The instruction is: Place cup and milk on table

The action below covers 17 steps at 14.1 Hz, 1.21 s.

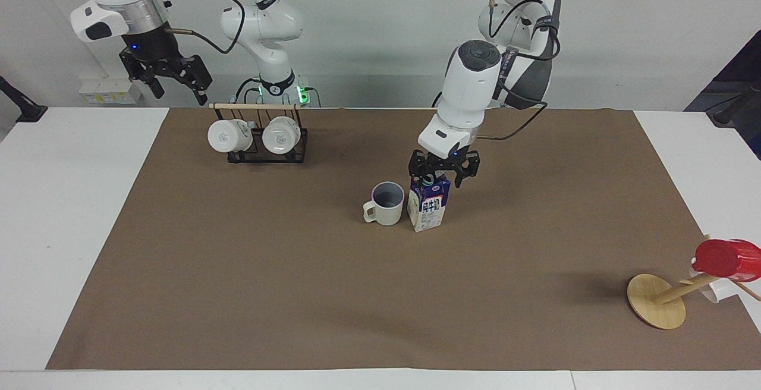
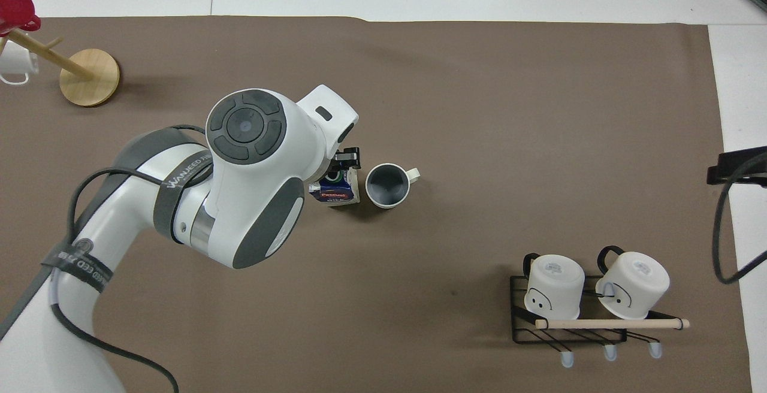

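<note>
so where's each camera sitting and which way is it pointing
Facing view: high across the table from the robots, looking at them; both arms show, the open left gripper just above the blue-and-white gable-top milk carton, the open right gripper raised above the black wire rack of white mugs.
Overhead view: high above the robots' end, looking steeply down; the left arm fills the left part, only a sliver of the right arm shows.
Shared: carton, cream-beige ceramic mug, rack, brown mat.

"WANJEED" — left arm's band (image 2: pixel 180 172)
</note>
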### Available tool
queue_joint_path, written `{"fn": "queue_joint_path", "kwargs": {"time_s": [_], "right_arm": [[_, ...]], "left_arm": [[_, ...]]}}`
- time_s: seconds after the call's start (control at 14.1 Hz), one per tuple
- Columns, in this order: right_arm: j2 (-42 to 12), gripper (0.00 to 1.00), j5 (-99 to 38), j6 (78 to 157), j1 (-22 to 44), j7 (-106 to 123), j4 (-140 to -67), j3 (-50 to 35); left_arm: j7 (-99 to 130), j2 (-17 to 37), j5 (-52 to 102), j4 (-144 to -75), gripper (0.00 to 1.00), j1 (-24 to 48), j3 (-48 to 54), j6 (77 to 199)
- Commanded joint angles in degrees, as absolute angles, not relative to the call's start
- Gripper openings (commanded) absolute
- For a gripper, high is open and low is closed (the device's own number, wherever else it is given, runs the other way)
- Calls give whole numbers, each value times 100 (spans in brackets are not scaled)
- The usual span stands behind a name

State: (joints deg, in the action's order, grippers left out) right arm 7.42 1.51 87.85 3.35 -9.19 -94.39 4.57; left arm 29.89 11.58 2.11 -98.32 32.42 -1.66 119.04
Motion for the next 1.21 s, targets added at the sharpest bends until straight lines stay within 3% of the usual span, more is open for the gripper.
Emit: {"fn": "queue_joint_path", "kwargs": {"time_s": [0.0, 0.36, 0.64, 0.92, 1.14], "right_arm": [[967, 100, 105, 8789, 413, -809, -9686, 439], [967, 100, 79, 8737, 352, -695, -9686, 448], [642, 100, 70, 8262, 352, -501, -9106, 457], [650, 100, 105, 8297, 404, -500, -9140, 457], [712, 100, 88, 8306, 404, -536, -9228, 448]], "left_arm": [[2945, 538, 176, -9888, 100, 2972, -193, 11559], [1805, -131, 176, -9896, 100, 2278, -202, 10583], [443, -536, 185, -9801, 100, 1426, -202, 10205], [-140, -370, 176, -8896, 100, 907, -202, 9230], [-132, -256, 167, -8650, 100, 817, -202, 8895]]}}
